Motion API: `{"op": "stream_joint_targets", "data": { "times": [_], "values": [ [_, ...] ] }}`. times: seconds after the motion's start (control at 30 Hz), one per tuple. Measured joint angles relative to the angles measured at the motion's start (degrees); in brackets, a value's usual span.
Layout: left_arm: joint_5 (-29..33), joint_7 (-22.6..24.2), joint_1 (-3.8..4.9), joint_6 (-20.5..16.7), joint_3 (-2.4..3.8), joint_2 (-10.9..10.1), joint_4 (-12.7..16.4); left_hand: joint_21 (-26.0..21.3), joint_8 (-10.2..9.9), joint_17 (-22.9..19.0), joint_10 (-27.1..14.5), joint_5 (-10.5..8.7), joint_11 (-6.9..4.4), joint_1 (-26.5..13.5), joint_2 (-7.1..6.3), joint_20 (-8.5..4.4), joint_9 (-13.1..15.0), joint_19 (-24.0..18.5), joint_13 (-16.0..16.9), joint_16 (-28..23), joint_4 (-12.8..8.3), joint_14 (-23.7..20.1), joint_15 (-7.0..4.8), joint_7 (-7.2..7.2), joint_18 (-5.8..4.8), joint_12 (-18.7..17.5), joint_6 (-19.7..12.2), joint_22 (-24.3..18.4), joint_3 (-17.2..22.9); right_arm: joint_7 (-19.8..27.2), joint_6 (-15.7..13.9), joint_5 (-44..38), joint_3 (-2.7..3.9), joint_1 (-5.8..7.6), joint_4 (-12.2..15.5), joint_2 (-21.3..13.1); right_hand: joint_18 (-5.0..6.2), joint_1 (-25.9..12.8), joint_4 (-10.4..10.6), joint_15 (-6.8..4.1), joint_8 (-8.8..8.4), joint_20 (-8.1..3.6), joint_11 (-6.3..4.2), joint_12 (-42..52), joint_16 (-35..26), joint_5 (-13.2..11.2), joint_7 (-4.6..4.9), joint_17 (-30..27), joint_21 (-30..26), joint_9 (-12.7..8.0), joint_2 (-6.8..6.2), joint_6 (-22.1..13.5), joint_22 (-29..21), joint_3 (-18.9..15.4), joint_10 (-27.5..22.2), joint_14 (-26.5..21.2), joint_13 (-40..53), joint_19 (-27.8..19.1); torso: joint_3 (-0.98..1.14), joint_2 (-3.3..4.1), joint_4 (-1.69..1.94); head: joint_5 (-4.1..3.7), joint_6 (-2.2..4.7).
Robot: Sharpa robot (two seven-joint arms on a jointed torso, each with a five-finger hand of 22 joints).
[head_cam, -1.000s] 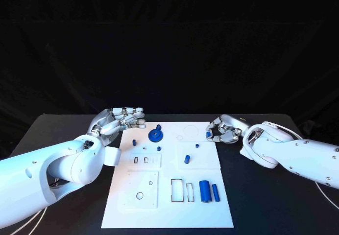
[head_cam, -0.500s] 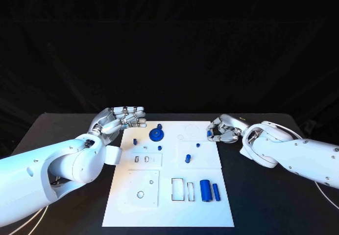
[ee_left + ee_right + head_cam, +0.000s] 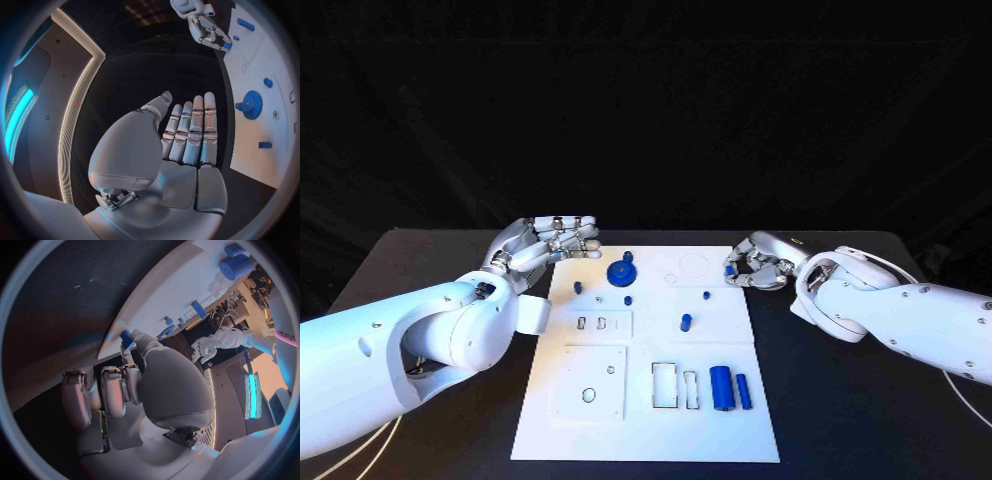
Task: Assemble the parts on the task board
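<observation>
The white task board (image 3: 646, 420) lies in the middle of the black table. A blue gear (image 3: 623, 272) stands near its far edge, with small blue pegs (image 3: 685, 322) scattered around it. A blue cylinder (image 3: 720, 388) and a blue bar (image 3: 743, 390) lie side by side near the right edge. My right hand (image 3: 757, 265) hovers at the board's far right corner and pinches a small blue part (image 3: 127, 338) between thumb and finger. My left hand (image 3: 548, 242) sits at the far left corner, fingers straight and together, holding nothing. The left wrist view shows its empty palm (image 3: 181, 145) beside the gear (image 3: 252, 105).
Empty cut-outs and slots (image 3: 662, 384) mark the board's near half, with a raised white plate (image 3: 591, 383) to their left. Bare black table (image 3: 862, 420) lies on both sides of the board. A black curtain closes off the back.
</observation>
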Motion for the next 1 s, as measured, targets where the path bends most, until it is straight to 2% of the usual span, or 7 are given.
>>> {"op": "stream_joint_targets", "data": {
  "times": [0.3, 0.43, 0.57, 0.83, 1.0],
  "values": [
    [0.0, 0.0, 0.00, 0.0, 0.00, -0.1, 0.0, 0.0, 0.0, 0.0, 0.0, 0.00, 0.00, 0.0, 0.00, 0.00, 0.0, 0.0, 0.0, 0.0, 0.0, 0.0, 0.00, 0.00, 0.01, 0.0, 0.0, 0.0, 0.0, -0.5, -0.8, -0.5, 0.00, 0.00, 0.3, 0.0, 0.00, 0.5, -0.5, -0.41, 0.66, -0.40, -0.41, 0.0, 0.0, -0.3, -0.64, 0.0, 0.0, 0.1, 0.46, 1.2, 0.0, 1.1, 0.0, 0.0, 0.0, 0.0, 0.02, -0.01, 0.02, 0.18, -0.14],
    [0.0, 0.0, 0.00, 0.0, 0.00, -0.1, 0.0, 0.0, 0.0, 0.0, 0.0, 0.00, 0.00, 0.0, 0.00, 0.00, 0.0, 0.0, 0.0, 0.0, 0.0, 0.0, 0.00, 0.00, 0.00, 0.0, 0.0, 0.0, 0.0, -0.7, -1.5, -0.8, 0.00, 0.00, 1.5, -0.3, 0.00, 0.5, -0.4, -0.49, 0.91, -0.40, -0.61, 0.2, 0.0, -0.4, -0.72, 0.0, 0.0, 0.3, 0.71, 1.3, 0.0, 1.2, -0.2, -0.1, 0.0, 0.0, 0.02, -0.04, -0.02, 0.30, -0.13],
    [0.0, 0.0, 0.00, 0.0, 0.00, 0.0, -0.1, 0.0, 0.0, 0.0, 0.0, 0.00, 0.00, 0.0, 0.00, 0.00, 0.0, 0.0, 0.0, 0.0, 0.0, 0.0, 0.00, 0.00, 0.00, 0.0, 0.0, 0.0, 0.0, -1.8, -2.2, -1.2, 0.03, 0.26, 4.4, -0.9, 0.00, 0.0, 0.0, -0.49, 1.04, -0.60, -0.78, 0.6, 0.3, -0.7, -0.72, 0.0, 0.0, 0.3, 1.37, 1.3, 0.0, 1.6, 0.0, -0.1, 0.0, 0.2, 0.02, -0.10, -0.07, 0.38, -0.09],
    [0.1, 0.0, 0.00, 0.0, 0.00, 0.3, -0.5, 0.0, 0.0, 0.0, 0.0, 0.00, 0.00, 0.0, 0.00, 0.00, 0.0, 0.0, 0.0, 0.0, 0.0, 0.0, 0.00, 0.00, 0.01, 0.0, 0.0, 0.0, 0.0, -5.9, -3.0, -2.7, 0.18, 1.96, 11.3, -0.9, 0.00, -0.3, 0.1, -0.70, 1.03, -0.60, -0.81, 0.7, 0.3, -0.8, -0.70, 0.0, 0.0, 0.3, 1.66, 1.3, 0.0, 1.6, 0.0, 0.1, 0.0, 0.2, -0.08, -0.26, -0.15, 0.58, 0.00],
    [0.2, 0.0, 0.00, 0.1, 0.00, 0.8, -1.3, 0.1, 0.0, 0.0, 0.0, 0.00, 0.00, 0.0, 0.00, 0.00, 0.0, 0.0, 0.0, 0.0, 0.0, 0.0, 0.00, 0.00, 0.00, 0.0, 0.0, 0.0, 0.0, -8.2, -3.2, -3.8, 0.18, 2.25, 14.8, 1.7, 0.00, -0.3, 0.2, -0.69, 0.97, -0.61, -0.81, 0.7, 0.3, -0.8, -0.83, 0.0, 0.0, 0.2, 1.65, 1.4, 0.0, 1.7, 0.0, 0.1, 0.0, 0.2, -0.13, -0.53, -0.16, 0.92, -0.34]
  ]
}}
